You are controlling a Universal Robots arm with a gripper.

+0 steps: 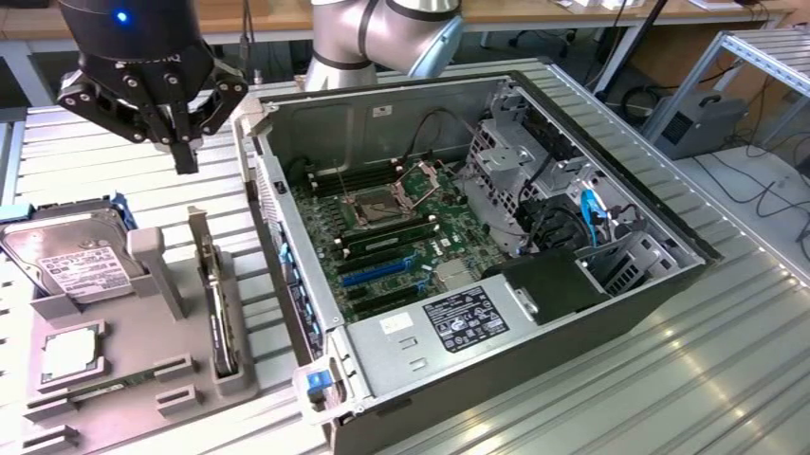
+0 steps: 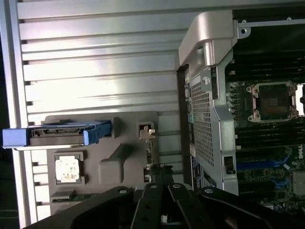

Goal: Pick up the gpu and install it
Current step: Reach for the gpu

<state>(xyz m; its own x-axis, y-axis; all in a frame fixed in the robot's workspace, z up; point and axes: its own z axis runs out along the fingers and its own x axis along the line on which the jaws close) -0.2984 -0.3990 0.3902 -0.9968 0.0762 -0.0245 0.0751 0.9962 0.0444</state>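
The gpu (image 1: 223, 308) is a slim black card standing on edge in a slot of the grey holder tray (image 1: 133, 379), its silver bracket end toward the back. In the wrist view the gpu (image 2: 148, 143) appears edge-on, just beyond my fingertips. My gripper (image 1: 186, 163) hangs above the table behind the card's far end, shut, with nothing between its fingers. From the wrist, the gripper (image 2: 162, 179) shows its black fingers (image 2: 151, 200) pressed together. The open computer case (image 1: 506, 284) lies on the exterior view's right with its motherboard (image 1: 386, 242) exposed.
On the holder tray also sit a silver hard drive (image 1: 76, 261) in a blue frame, a processor chip (image 1: 70, 351) and a green memory stick (image 1: 108, 387). The case wall (image 2: 209, 114) stands close beside the tray. Ribbed metal tabletop (image 1: 708, 379) surrounds everything.
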